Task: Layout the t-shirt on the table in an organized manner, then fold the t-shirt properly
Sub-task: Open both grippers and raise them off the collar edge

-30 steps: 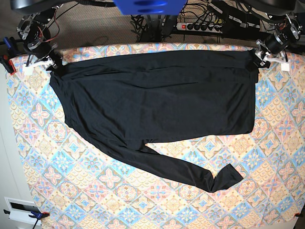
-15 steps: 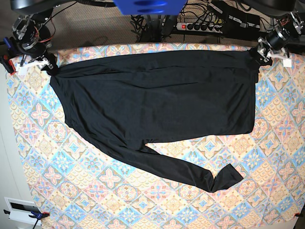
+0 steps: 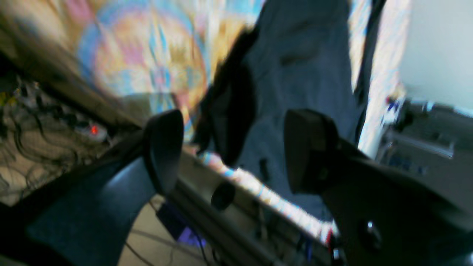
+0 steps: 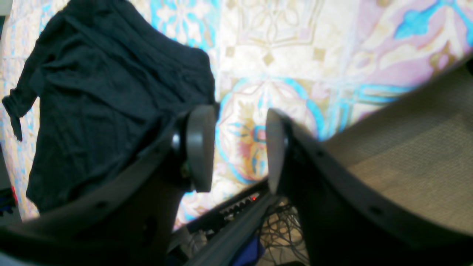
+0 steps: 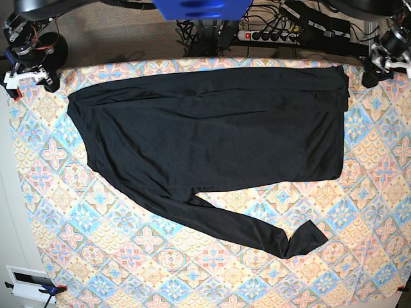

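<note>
The black t-shirt [image 5: 212, 128] lies spread flat across the far half of the table [image 5: 128, 256]. One long sleeve [image 5: 257, 234] trails toward the near right, its cuff folded over. My right gripper [image 5: 31, 76] hovers open at the far left corner, just clear of the shirt's corner. In the right wrist view its fingers [image 4: 199, 147] frame bare table [image 4: 295, 55], with the t-shirt [image 4: 103, 99] to their left. My left gripper [image 5: 377, 69] hangs open off the far right corner. The blurred left wrist view shows that gripper [image 3: 234, 125] empty, above the t-shirt [image 3: 303, 66].
A power strip [image 5: 270, 35] and tangled cables lie on the floor behind the table's far edge. A blue part [image 5: 199, 8] hangs at top centre. Clamps grip the cloth at the left edge [image 5: 8, 86] and near-left corner [image 5: 48, 289].
Both grippers have let go of the shirt's far corners and drawn back outward, away from the garment. The shirt's corners have settled flat; the rest has not moved.
</note>
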Robot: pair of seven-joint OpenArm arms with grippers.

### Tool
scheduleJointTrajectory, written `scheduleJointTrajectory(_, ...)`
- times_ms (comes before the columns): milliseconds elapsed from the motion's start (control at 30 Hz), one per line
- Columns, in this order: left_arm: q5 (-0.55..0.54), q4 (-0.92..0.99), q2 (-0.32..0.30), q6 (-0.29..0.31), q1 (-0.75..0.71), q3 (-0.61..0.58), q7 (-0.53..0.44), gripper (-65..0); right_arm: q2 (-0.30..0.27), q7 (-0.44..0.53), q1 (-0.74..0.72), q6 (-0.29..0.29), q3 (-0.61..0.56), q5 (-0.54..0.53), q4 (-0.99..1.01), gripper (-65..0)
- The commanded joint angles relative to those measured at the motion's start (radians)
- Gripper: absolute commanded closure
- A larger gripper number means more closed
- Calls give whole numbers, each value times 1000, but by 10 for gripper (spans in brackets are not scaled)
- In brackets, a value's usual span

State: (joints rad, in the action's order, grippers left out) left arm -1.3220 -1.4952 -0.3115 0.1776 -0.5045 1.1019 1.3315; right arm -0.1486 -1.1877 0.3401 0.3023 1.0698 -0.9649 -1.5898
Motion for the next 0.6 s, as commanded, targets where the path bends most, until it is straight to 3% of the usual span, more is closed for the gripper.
scheduleJointTrajectory(0,-20,-15,-19,4,-12,36,-5,-412,-21,12,7,5,19,-16,-28,-221)
scheduleJointTrajectory(133,-18,-15,-58,4,-7,123,-7,-412,-29,15,6,5,25,-15,-65,-221)
scheduleJointTrajectory(333,-15,-17,-85,4,25,257,-8,-412,-99,16,-32,7,19,-12,-133,-221)
scheduleJointTrajectory(567,32,-17,-148,4,112,264,-7,-412,-102,12,-161,10,-13,94,-140,-221)
